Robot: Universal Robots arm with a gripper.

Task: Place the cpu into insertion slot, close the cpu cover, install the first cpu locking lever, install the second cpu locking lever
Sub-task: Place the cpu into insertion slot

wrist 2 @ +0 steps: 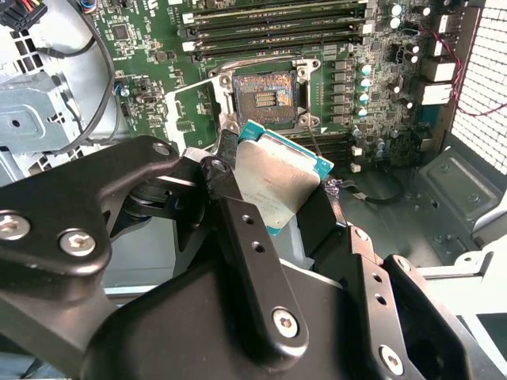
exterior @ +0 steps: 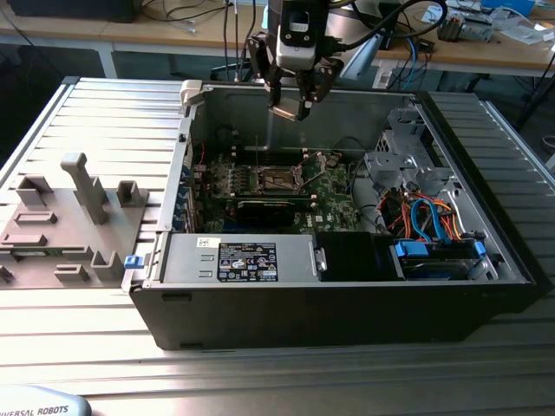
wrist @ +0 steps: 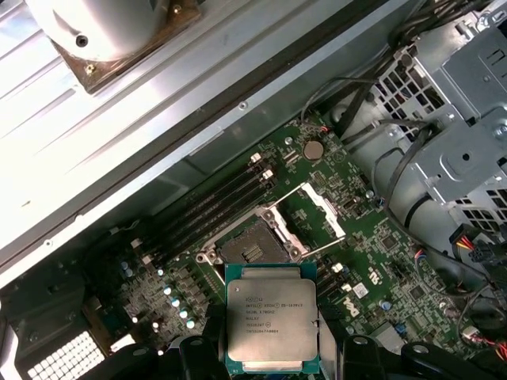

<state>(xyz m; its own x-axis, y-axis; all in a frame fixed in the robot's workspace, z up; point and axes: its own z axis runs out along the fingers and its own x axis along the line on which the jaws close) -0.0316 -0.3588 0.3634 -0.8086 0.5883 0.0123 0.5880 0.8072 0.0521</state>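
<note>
Pincer (exterior: 293, 108) clamped the cpu (wrist: 272, 324) flat, hanging at top centre of the exterior view, and the bare insertion slot (exterior: 279, 180) sat well below it, mid-frame.

I see my gripper (wrist: 273, 362) holding the cpu (wrist: 272, 317), print side up, above the green motherboard (wrist: 372, 245). From the cpu, the bare insertion slot (wrist: 252, 252) lies at eleven o'clock and the raised cpu cover (wrist: 321, 207) at one o'clock.
</note>
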